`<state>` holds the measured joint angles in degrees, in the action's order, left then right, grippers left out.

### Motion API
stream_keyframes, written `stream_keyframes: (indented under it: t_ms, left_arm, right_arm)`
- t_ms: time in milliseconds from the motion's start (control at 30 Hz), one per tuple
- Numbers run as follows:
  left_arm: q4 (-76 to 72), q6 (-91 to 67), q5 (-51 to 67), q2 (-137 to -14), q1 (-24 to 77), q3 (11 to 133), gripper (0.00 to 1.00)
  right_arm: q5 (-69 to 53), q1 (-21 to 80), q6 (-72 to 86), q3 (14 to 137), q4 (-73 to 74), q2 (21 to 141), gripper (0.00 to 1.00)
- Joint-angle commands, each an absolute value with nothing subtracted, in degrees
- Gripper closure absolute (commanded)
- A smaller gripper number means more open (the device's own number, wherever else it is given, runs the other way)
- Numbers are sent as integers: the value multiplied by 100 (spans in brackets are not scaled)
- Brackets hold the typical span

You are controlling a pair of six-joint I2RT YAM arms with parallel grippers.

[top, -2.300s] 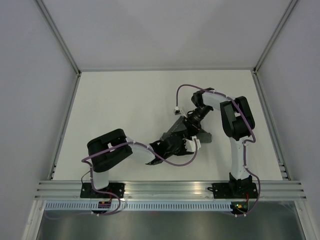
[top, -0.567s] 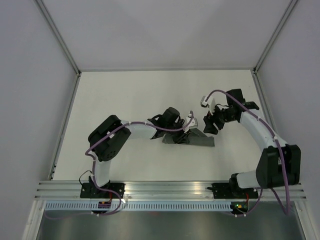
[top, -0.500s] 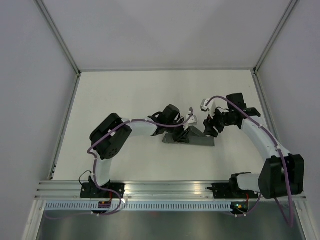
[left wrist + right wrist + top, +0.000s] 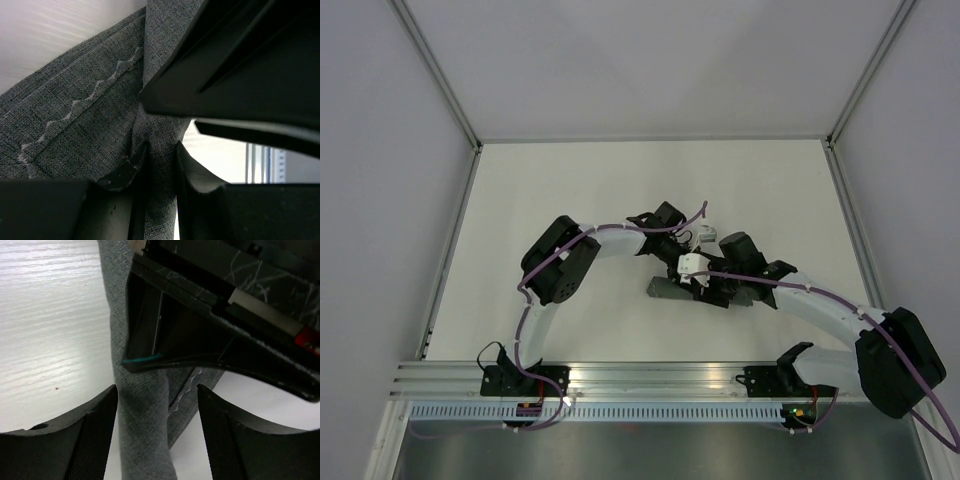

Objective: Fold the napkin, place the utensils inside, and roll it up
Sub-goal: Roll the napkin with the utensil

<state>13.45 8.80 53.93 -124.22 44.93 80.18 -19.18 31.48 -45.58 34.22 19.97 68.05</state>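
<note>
Half-rolled, seemingly, the napkin (image 4: 85, 120) is pinched by the left gripper (image 4: 160, 156); the right gripper (image 4: 156, 401), spread astride it, should close next.

Top view bright and even, soft diffuse light from overhead. Table (image 4: 570, 190) nearly blown-out white, only faint short shadows under arms. Slight bend at frame edges. Wrist views much darker: fingers (image 4: 95, 440) black, edges fairly sharp. Napkin (image 4: 75, 125) weave crisp too.
</note>
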Motion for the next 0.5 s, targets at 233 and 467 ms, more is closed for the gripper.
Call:
stream_keyframes:
  t_ms: [233, 467]
  left_arm:
    - [2171, 563, 5485, -12902, 4439, 8095, 82]
    - [2171, 501, 5476, -12964, 4412, 8200, 82]
  right_arm:
    - [-1309, 3630, -4535, 3366, 1423, 7251, 34]
    - [-1415, 3639, -4570, 3393, 1634, 7224, 35]
